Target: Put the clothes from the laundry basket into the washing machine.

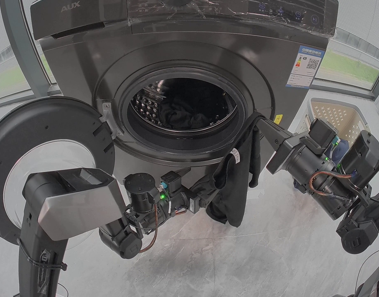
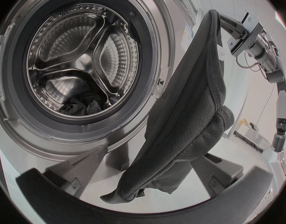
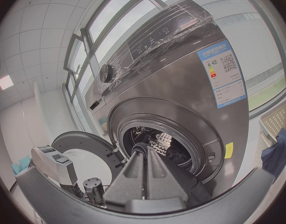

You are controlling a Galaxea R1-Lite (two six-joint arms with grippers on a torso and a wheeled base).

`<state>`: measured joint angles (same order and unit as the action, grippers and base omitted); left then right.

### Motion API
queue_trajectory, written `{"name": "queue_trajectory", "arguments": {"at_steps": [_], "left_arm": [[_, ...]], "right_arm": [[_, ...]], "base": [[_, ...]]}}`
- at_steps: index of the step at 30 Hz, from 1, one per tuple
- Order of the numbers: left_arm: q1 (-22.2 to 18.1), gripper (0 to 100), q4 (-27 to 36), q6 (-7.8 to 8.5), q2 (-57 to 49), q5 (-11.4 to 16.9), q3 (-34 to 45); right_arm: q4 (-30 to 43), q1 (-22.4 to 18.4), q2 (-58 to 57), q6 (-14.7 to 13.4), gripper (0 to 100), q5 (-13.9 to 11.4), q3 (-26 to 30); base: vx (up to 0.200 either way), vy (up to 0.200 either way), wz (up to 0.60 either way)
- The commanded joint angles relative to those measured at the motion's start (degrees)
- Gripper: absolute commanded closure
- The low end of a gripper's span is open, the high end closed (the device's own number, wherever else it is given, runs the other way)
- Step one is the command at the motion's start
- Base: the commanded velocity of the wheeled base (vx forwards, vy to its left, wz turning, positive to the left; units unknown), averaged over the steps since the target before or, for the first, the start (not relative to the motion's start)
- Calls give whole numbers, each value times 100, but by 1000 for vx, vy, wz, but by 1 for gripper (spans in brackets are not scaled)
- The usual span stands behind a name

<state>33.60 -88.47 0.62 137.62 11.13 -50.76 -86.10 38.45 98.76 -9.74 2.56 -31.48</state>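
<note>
Black garment (image 1: 235, 174): hangs from the right gripper (image 1: 258, 122) just right of the washing machine (image 1: 189, 50) opening; its lower end droops between the left gripper (image 1: 206, 193) fingers (image 2: 87, 164).
Right gripper: clamped on the garment's top edge, with the arm stretched in from the right.
Left gripper: low, near the machine's front below the opening, with its fingers spread wide.
Washing machine: door (image 1: 45, 153) swung open to the left; dark clothes (image 1: 185, 112) lie at the bottom of the drum (image 1: 146, 102).
Laundry basket (image 1: 342, 116): on the floor at the far right, beside the machine, with a blue garment (image 1: 343, 150) inside.
</note>
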Motion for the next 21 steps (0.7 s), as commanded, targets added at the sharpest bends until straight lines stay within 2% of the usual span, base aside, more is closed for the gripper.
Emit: {"name": "queue_trajectory", "arguments": {"at_steps": [1,8,13,14,15,18,21], "left_arm": [[33,100,-4,-1,125,-6,-83],[6,100,-4,-27,90,-6,-285],[-90,100,-21,-132,-543,3,5],[-161,100,-21,-282,-1141,12,418],[-161,100,-13,-361,-1519,3,664],[-178,100,-13,-440,-2336,-23,1288],[-196,100,-13,-475,-3022,-164,1912]], "right_arm": [[-3,5,3,-2,100,-1,1],[-3,-4,3,-2,100,-1,19],[-3,-57,3,-2,100,-10,63],[-3,-66,12,-2,100,-10,63],[-3,-66,12,-2,100,-1,63],[-3,-74,56,-10,100,-1,80],[-12,-83,118,-19,100,-1,107]], "base": [[0,0,0],[0,0,0],[0,0,0],[0,0,0],[0,0,0],[0,0,0],[0,0,0]]}}
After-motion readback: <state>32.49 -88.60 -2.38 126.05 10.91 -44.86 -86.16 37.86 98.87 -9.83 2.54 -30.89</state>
